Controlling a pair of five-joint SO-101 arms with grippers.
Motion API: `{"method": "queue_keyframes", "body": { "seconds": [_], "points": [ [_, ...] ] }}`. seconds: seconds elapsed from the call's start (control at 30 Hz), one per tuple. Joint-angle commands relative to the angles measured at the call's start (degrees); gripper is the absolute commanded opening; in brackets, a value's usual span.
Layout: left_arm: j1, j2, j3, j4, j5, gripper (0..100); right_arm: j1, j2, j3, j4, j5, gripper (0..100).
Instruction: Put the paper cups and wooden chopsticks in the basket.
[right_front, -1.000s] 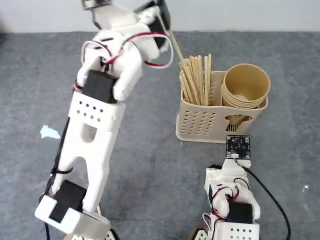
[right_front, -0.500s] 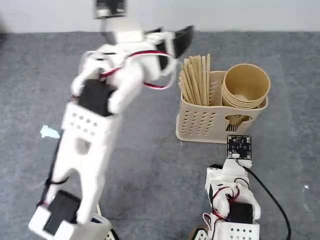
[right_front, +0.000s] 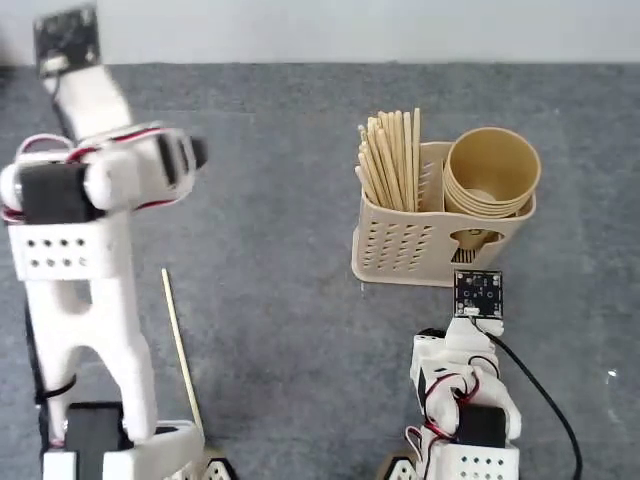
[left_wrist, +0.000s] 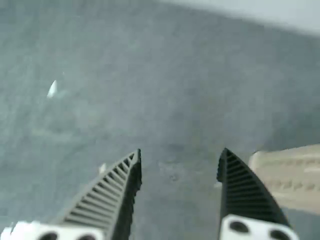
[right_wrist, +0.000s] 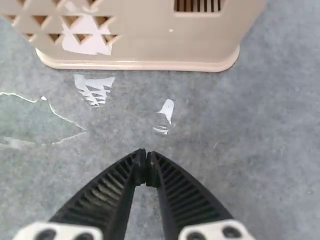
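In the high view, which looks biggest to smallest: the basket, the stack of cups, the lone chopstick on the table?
1. basket, largest.
2. stack of cups, next.
3. lone chopstick, smallest: nearly as long as the basket is wide, but very thin.

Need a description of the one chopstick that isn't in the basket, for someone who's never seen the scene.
On the grey table, find the tall white left arm. A thin wooden chopstick lies flat just beside its lower section. Unlike the other chopsticks, bunched upright in the basket, it lies alone.
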Motion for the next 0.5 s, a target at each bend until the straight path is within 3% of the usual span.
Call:
{"method": "queue_keyframes", "body": {
  "seconds": [0.0, 0.2, 0.47],
  "points": [
    [-6.77, -2.55, 9.19, 1.41, -5.01, 24, 0.75, -0.66, 0.97, -0.66, -0.35, 0.9],
    [-13.10, -2.55, 31.69, -8.97, -10.11, 24, 0.75, -0.66, 0.97, -0.66, -0.35, 0.9],
    [-13.01, -2.55, 53.49, -28.31, -11.08, 24, 0.75, -0.66, 0.97, -0.66, -0.35, 0.9]
  ]
}}
